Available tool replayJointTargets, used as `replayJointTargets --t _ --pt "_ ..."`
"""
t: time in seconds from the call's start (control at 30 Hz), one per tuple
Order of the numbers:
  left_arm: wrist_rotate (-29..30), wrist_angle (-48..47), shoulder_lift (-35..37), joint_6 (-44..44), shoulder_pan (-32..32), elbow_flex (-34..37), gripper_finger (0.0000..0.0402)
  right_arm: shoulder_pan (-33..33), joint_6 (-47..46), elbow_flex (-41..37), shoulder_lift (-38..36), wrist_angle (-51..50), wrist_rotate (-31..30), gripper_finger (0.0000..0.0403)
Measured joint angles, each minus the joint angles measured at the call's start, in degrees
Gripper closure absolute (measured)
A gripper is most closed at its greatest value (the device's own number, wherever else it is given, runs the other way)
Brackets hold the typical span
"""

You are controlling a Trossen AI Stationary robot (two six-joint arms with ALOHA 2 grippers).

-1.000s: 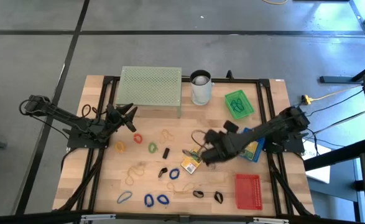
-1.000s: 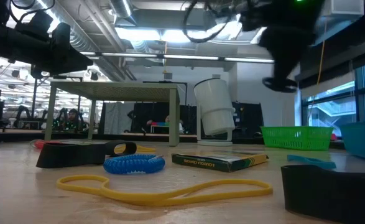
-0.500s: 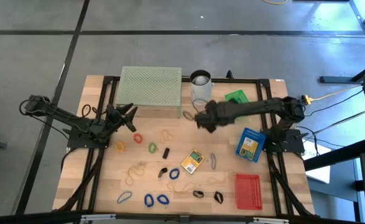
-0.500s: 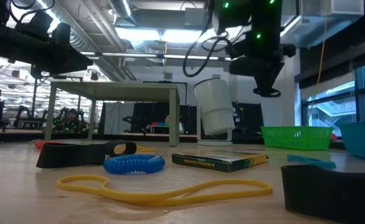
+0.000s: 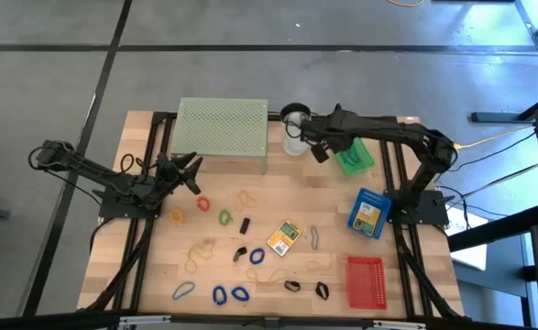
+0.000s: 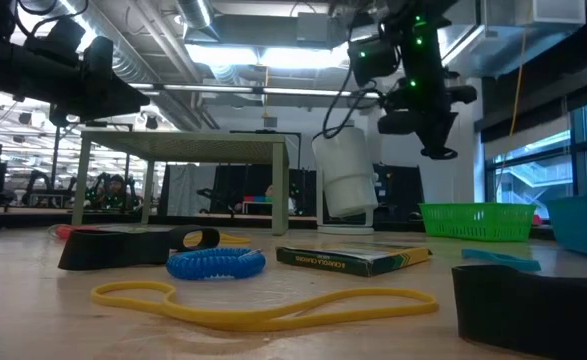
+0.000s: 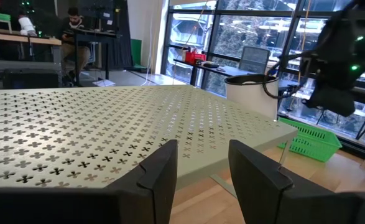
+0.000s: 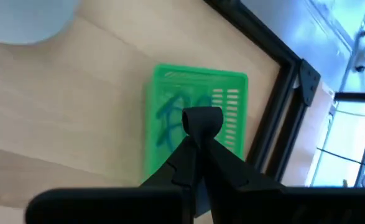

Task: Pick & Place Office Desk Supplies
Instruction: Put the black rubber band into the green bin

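Office supplies lie loose on the wooden table: a yellow card pack, black bands, and red, green and blue rubber bands. My right gripper hangs high over the far side, between the white cup and the green basket. It is shut on a small black looped band. My left gripper is open and empty, level beside the pale green mesh stand, at its near left corner. My right gripper pinches the small black thing between its two fingertips. The fingers point down from above. The thing is lifted clear of the table, over the near part of the green basket. Which part of it the fingers have is hidden by the fingers.
The green basket holds a few rubber bands. A blue box and a red basket stand at the right. Black rails frame the table. The yellow card pack and rubber bands lie in the middle.
My right gripper has risen from beside the yellow card pack in the table's middle. It has swung toward the far edge, and now hangs between the white cup and the green basket. The card pack has stayed where it was.
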State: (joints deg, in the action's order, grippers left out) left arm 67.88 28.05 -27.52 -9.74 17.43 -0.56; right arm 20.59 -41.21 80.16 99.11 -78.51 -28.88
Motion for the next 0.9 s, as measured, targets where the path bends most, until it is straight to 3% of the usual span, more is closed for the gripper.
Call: replayJointTargets --t 0.27,0.57,0.9 --pt "0.01 0.0 0.02 0.0 -0.02 -0.01 0.0263 3.84 -2.4 -12.77 -6.96 3.24 1.48 0.0382" --pt "0.0 0.0 0.01 0.0 -0.02 -0.02 0.0263 3.96 -6.29 -29.05 -19.05 20.17 5.01 0.0382" --pt "0.01 0.0 0.01 0.0 -0.01 -0.02 0.0263 3.7 -12.36 -35.12 -20.39 25.84 4.04 0.0334"
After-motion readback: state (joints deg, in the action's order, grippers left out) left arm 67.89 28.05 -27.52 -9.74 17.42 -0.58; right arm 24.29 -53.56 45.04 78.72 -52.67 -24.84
